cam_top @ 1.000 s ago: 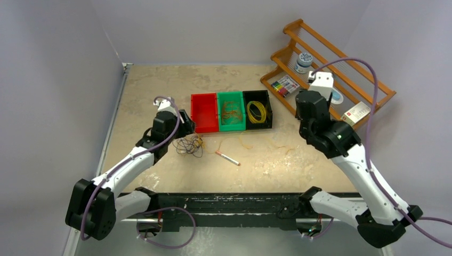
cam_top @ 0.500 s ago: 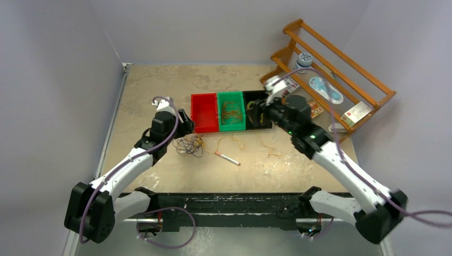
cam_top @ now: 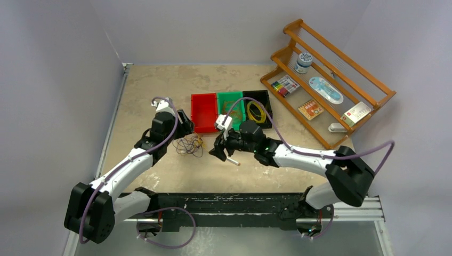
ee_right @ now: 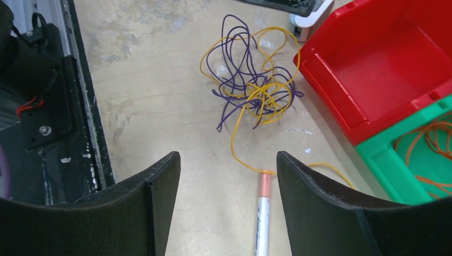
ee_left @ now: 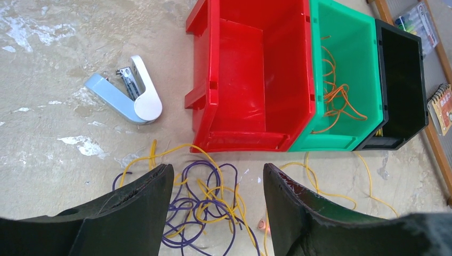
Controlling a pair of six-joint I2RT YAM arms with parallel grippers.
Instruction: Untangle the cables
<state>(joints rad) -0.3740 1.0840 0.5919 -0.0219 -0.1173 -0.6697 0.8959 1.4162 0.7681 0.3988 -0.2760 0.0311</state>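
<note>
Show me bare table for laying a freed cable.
Bare: the far strip of table behind the red bin, and the near strip between the tangle and the front edge. Crowded: from the tangle across to the pen.

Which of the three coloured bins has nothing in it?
The red bin, leftmost in the row: its floor is bare. The green bin holds orange wire, the black bin a yellow coil.
</note>
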